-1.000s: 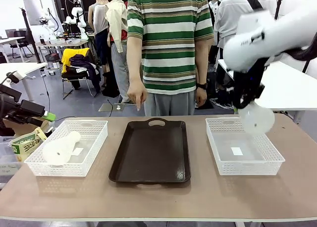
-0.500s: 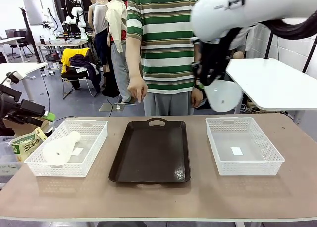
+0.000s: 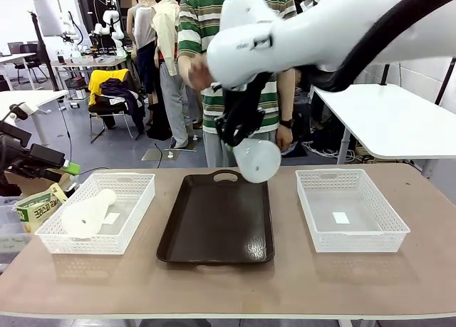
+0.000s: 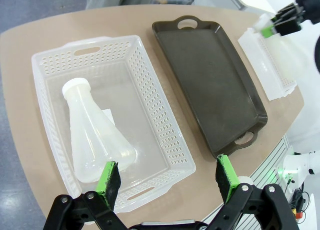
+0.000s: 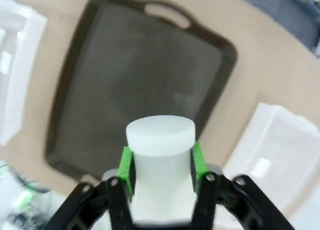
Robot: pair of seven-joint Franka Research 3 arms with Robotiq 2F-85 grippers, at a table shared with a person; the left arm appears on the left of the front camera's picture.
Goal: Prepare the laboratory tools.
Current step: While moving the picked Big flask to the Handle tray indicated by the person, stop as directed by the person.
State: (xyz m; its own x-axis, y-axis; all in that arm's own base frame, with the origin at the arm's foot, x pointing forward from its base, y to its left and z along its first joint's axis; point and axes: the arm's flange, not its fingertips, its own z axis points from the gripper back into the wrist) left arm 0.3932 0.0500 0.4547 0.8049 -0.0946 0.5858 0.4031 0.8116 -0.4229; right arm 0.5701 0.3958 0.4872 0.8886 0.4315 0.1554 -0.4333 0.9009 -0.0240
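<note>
Right gripper [image 5: 160, 163]: pinches one Erlenmeyer flask [image 3: 256, 160] by its neck, above the tray's [image 3: 214, 231] far end.
Left gripper [image 4: 166, 176]: spread, empty.
Other flask [image 4: 92, 135]: lying in the mesh basket [image 4: 167, 140] left of the tray.
Handling: probably light, stiff, slippery; the neck suits a grip.

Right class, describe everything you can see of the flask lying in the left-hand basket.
The flask is conical, translucent frosted white, with a wide flat base and a narrow neck ending in a white cap. It lies on its side in the white mesh basket, base toward the robot, neck pointing away. The open left pincer hangs above, not touching it.
</note>
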